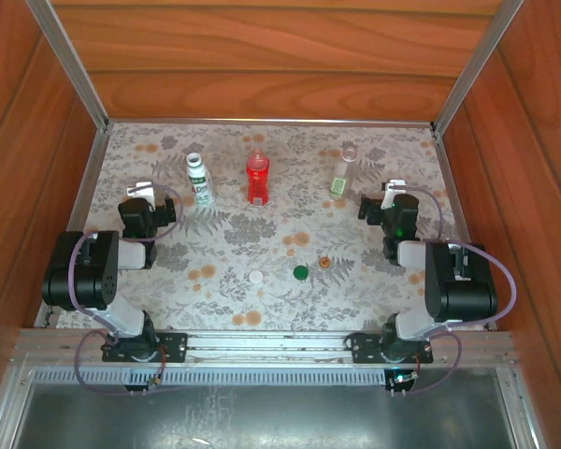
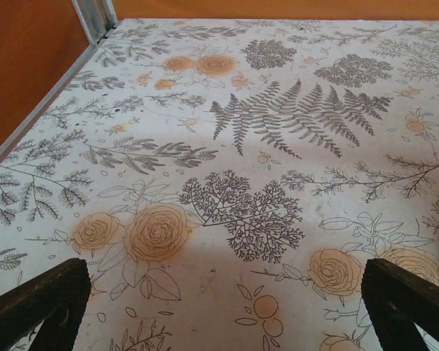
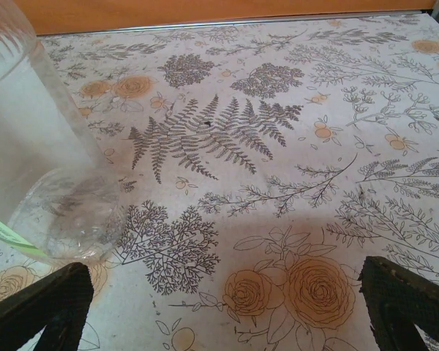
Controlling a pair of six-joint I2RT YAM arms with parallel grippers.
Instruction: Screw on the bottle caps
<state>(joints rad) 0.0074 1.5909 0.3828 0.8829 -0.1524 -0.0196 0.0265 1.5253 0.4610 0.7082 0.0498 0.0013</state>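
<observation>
Small round plastic screw caps, a white cap (image 1: 255, 277), a dark green cap (image 1: 301, 272) and an orange cap (image 1: 324, 263), are seen loose on the flowered cloth (image 1: 234, 234), well apart from the upright plastic bottles (image 1: 257, 178) behind. They are judged light, stiff and slippery, best pinched across the rim. The left gripper (image 1: 140, 192) and right gripper (image 1: 390, 194) are held wide apart and empty, a clear bottle (image 3: 36, 146) near the latter.

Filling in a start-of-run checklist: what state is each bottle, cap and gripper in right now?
Left bottle: upright, uncapped.
Red bottle: upright, uncapped.
Right bottle: upright, uncapped.
White cap: loose on the cloth.
Green cap: loose on the cloth.
Orange cap: loose on the cloth.
Left gripper: jaws open, empty.
Right gripper: jaws open, empty.
</observation>
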